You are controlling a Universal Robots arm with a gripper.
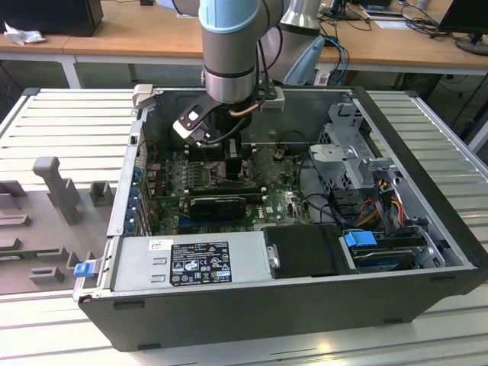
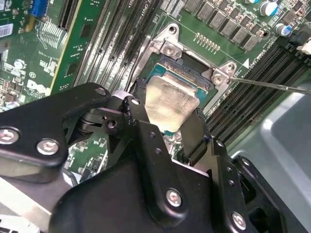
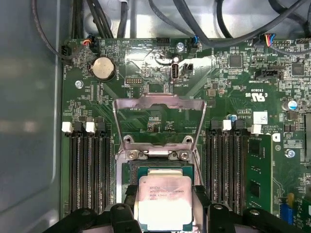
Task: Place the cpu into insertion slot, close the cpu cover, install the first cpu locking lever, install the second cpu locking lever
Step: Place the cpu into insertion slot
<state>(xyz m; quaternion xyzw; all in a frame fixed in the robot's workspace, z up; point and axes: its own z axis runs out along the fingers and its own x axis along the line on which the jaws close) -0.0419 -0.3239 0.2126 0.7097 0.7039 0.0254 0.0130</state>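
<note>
Second wrist view shows the gripper [image 2: 167,119] clamped on the chip [image 2: 170,104]. One of its black fingers [image 2: 197,133] is pressed on one edge and the other is on the edge across from it. The chip is right at the socket [image 2: 187,69], partly over it. I cannot tell if it sits all the way down yet. In the exterior view the gripper [image 1: 229,152] is low inside the open computer case [image 1: 305,305].

In the first wrist view the cover [image 3: 146,99] stands flipped up behind the socket, so the way in is open. A thin lever [image 2: 272,85] sticks out to one side, away from the chip.

To do this step well, I think the chip should stay flat and its four corners should match the socket's corners. It should go down slowly and gently, with no hard push. If it tips, one corner could catch on the rim.

The chip lies with its shiny side up. It is slightly oblong, so it has a long side. In the first wrist view its edges run the same way as the memory slots [image 3: 87,179] on the green board [image 3: 233,97].
</note>
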